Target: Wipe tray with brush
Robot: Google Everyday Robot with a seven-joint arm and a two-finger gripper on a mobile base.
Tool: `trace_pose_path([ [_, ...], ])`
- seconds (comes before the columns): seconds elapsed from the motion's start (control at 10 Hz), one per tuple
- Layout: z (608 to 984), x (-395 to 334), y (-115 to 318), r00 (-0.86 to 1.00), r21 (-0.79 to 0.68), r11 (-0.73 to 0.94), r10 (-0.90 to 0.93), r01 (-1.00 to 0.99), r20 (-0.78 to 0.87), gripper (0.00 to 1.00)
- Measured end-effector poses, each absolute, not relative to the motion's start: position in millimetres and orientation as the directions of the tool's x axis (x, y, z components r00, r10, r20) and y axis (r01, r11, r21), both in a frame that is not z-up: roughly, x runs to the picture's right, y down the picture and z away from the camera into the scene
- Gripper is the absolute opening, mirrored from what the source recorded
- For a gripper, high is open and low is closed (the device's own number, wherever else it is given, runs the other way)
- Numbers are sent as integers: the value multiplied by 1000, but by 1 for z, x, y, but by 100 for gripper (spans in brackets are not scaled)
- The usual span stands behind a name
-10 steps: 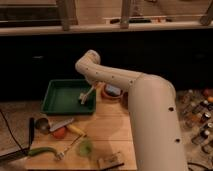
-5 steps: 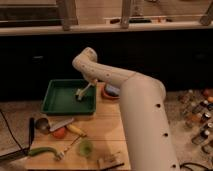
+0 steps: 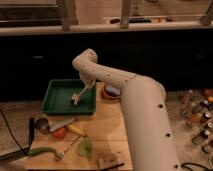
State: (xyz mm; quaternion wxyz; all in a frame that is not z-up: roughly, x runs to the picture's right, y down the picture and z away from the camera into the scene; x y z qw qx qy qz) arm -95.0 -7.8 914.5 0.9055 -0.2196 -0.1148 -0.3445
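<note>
The brush (image 3: 80, 94) is in the tray (image 3: 56, 95), over its right half, near the counter's (image 3: 106, 131) far edge. Its long axis runs on a slant. The handle end is up and to the right, toward the far right corner, and meets the gripper (image 3: 88, 86). The bristle head points down and to the left, toward the near left corner. The head is at or just above the tray floor; whether it touches cannot be told.

The brush is short and pale cream, with a thin straight handle and a whitish, slightly wider head. It is far shorter than the tray. The tray is dark green, shallow and rectangular with a raised sloping rim. Its long side lies along the far edge, and it fills the far left corner.

The gripper hangs over the tray's right side, below the bent arm, with its 2 fingers pinched on the top of the handle.

Against the frame 0.5 s ago, the bristle head sits slightly more to the left and nearer the tray's middle. The slant is much the same and the tray has not moved.

Just right of the tray is 1 bowl (image 3: 111, 93).
</note>
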Motion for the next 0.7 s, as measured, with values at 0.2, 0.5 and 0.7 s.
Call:
trace_pose_path([
  [0.2, 913, -89, -4, 734, -321, 663, -571, 676, 367, 0],
  [0.5, 911, -85, -4, 735, -322, 664, -570, 675, 368, 0],
  [0.7, 911, -82, -5, 737, -323, 665, -569, 673, 365, 0],
])
